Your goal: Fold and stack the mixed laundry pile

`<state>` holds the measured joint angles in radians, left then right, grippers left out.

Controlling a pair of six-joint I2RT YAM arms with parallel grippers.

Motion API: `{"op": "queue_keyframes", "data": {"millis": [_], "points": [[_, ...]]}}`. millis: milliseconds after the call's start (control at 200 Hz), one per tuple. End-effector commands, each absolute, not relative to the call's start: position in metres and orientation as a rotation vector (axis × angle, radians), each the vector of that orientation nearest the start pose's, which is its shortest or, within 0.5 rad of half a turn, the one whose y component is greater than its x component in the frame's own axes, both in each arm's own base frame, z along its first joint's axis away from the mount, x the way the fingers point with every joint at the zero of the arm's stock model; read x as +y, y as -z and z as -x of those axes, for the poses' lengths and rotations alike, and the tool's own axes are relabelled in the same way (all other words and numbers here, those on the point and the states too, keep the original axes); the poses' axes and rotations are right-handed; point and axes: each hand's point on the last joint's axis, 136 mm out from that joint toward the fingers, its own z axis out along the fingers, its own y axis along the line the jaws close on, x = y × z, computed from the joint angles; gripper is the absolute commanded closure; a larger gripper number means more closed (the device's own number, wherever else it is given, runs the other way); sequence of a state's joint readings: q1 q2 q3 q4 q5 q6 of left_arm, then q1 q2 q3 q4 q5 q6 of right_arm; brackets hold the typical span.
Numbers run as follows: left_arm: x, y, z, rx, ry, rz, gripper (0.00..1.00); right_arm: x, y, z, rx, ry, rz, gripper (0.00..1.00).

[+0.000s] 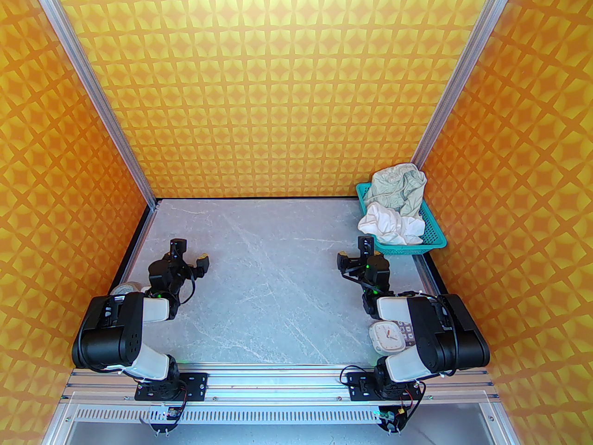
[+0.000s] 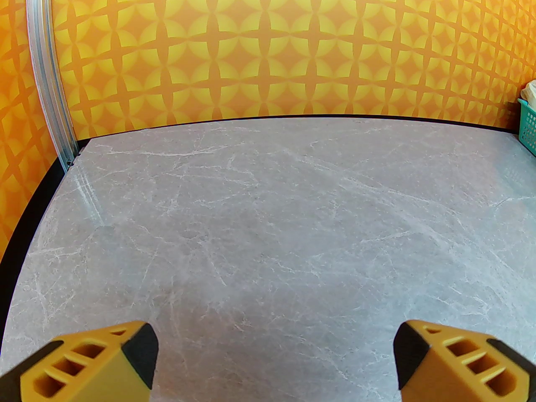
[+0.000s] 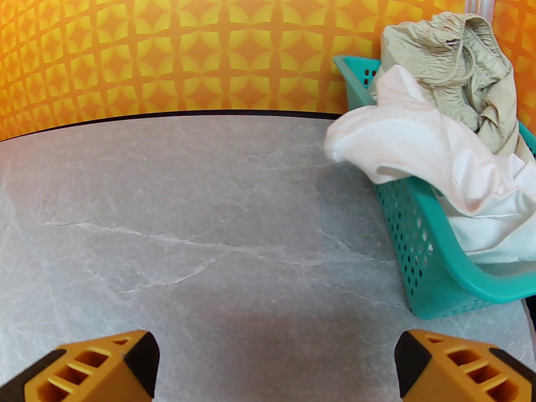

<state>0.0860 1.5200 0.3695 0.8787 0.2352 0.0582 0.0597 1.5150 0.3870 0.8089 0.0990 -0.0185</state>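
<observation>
The laundry pile [image 1: 394, 204] lies at the desk's [image 1: 278, 276] far right corner, just beyond the released right claw [image 1: 354, 252]; the left claw [image 1: 190, 254], also released, is well apart.

Soft cloth T-shirt [image 3: 418, 140] and shorts [image 3: 452, 57], perforated plastic basket [image 3: 418, 249], matt marbled tabletop [image 3: 209, 224].

Lab test booth: patterned orange walls [image 1: 278, 86], aluminium frame [image 1: 94, 88]

High rear view down over the table [image 1: 278, 257]; low wrist views forward across it, teal basket [image 1: 433, 235] common to all
</observation>
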Motion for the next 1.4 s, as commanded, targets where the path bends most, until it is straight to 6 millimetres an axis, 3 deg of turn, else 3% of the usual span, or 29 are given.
{"op": "queue_keyframes", "data": {"millis": [0, 60, 160, 220, 325, 425, 555, 615, 780, 1025, 1235, 1395], "points": [[-0.009, -0.136, -0.388, 1.834, 0.036, -0.132, 0.06, -0.006, -0.130, -0.391, 1.823, 0.115, -0.076, 0.02], [-0.011, -0.155, -0.385, 1.846, 0.043, -0.116, 0.00, -0.014, -0.140, -0.386, 1.855, 0.142, -0.138, 0.02], [-0.003, -0.179, -0.380, 1.921, 0.038, 0.004, 0.01, -0.024, -0.157, -0.379, 1.987, 0.138, -0.284, 0.02], [-0.005, -0.195, -0.378, 1.903, 0.126, 0.111, 0.01, -0.030, -0.168, -0.373, 2.040, 0.148, -0.377, 0.02], [-0.067, -0.224, -0.378, 1.847, 0.537, 0.024, 0.01, -0.041, -0.191, -0.366, 2.094, 0.145, -0.529, 0.02], [-0.134, -0.236, -0.367, 1.937, 0.714, -0.220, 0.05, -0.046, -0.211, -0.378, 2.175, 0.058, -0.552, 0.02], [-0.188, -0.254, -0.345, 1.949, 0.929, -0.361, 0.06, -0.061, -0.218, -0.405, 2.261, -0.005, -0.609, 0.02], [-0.203, -0.261, -0.333, 1.980, 0.975, -0.418, 0.06, -0.072, -0.217, -0.417, 2.295, 0.001, -0.638, 0.02], [-0.223, -0.276, -0.309, 2.051, 1.009, -0.631, 0.03, -0.094, -0.208, -0.459, 2.305, -0.135, -0.709, 0.05], [-0.238, -0.274, -0.307, 2.004, 1.089, -0.740, 0.04, -0.116, -0.187, -0.506, 2.348, -0.083, -0.705, 0.08], [-0.237, -0.267, -0.304, 1.991, 1.070, -0.769, 0.03, -0.131, -0.175, -0.523, 2.376, -0.076, -0.735, 0.15], [-0.236, -0.266, -0.302, 1.988, 1.053, -0.800, 0.03, -0.134, -0.158, -0.517, 2.427, -0.041, -0.776, 0.12]]}}
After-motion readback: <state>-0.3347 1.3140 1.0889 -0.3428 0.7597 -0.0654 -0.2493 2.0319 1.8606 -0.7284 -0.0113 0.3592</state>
